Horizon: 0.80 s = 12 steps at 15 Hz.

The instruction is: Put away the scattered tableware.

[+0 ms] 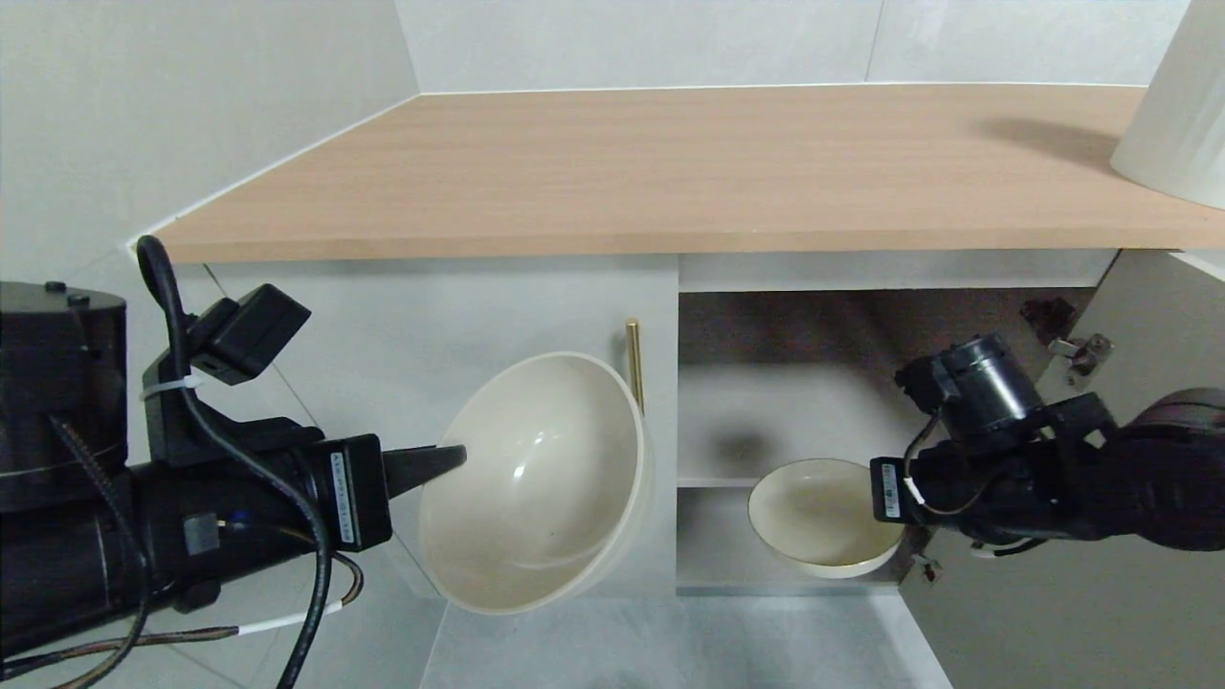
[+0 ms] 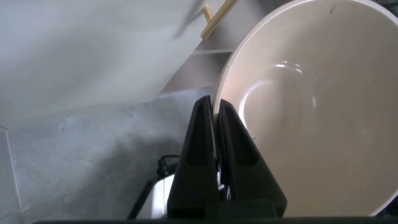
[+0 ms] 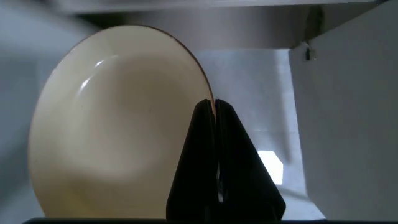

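Beneath the wooden worktop, a cupboard stands open as I put away two cream bowls. My left gripper is clamped on the rim of the large bowl, held tilted in the air before the closed door, beside its brass handle. My right gripper pinches the rim of the small bowl at the front edge of the cupboard's lower compartment. Both look glazed, stiff, slick and breakable. The large one is likely heavy enough to swing, so a deep bite on the rim seems wise.
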Motion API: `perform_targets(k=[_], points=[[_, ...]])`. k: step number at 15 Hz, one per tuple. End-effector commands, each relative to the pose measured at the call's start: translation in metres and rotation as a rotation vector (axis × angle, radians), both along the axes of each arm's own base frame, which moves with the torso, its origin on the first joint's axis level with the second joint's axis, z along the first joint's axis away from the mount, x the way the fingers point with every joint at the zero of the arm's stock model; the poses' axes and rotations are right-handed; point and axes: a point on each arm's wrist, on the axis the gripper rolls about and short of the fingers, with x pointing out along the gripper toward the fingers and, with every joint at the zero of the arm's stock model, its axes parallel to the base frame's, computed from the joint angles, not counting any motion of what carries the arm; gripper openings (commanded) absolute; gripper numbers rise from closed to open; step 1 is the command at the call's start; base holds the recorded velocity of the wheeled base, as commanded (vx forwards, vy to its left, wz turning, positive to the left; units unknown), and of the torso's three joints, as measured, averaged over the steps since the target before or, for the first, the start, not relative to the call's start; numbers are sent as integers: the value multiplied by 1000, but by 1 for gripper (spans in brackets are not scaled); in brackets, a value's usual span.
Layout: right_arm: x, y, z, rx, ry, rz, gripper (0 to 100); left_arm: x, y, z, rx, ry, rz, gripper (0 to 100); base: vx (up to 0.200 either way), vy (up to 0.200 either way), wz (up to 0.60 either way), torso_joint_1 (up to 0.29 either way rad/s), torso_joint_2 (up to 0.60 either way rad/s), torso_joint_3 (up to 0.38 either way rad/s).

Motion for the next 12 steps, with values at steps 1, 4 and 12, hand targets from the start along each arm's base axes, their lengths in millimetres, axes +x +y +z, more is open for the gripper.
perform_targets(k=[1, 4, 12], points=[[35, 7, -58, -17, 53, -82, 0, 1, 0, -1, 1, 3, 1, 0, 0, 0, 0, 0, 0, 0], [58, -1, -73, 9, -26, -156, 0, 2, -1, -3, 6, 11, 1, 0, 0, 0, 0, 0, 0, 0], [113, -15, -100, 9, -184, -365, 0, 3, -2, -5, 9, 20, 3, 0, 0, 0, 0, 0, 0, 0]])
